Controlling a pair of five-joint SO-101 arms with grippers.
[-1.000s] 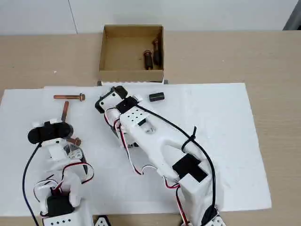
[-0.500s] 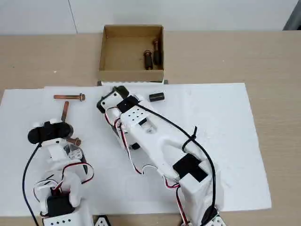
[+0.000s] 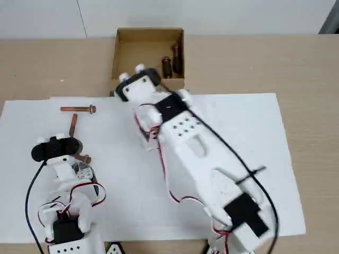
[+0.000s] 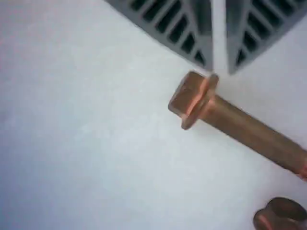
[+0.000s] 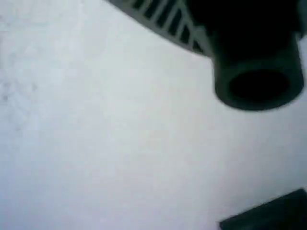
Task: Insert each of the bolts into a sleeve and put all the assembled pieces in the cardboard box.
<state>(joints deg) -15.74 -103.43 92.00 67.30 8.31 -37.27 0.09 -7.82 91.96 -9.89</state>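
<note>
A black sleeve with its hollow end showing sits in my right gripper, which is shut on it over the white paper, short of the cardboard box. Two assembled pieces lie in the box's right part. One copper bolt lies flat on the white paper at the far left. A second bolt lies with its head just off the tips of my left gripper, whose ribbed grey fingers stand shut with a thin slit and nothing between. A third bolt's head lies close by.
White paper covers the table's middle. The right arm stretches diagonally across it from the near right. The left arm stands at the near left, over the bolt pointing away from it.
My right arm has swung forward over the paper, carrying the sleeve. It now covers the spot where a loose sleeve lay. The left arm has not moved.
</note>
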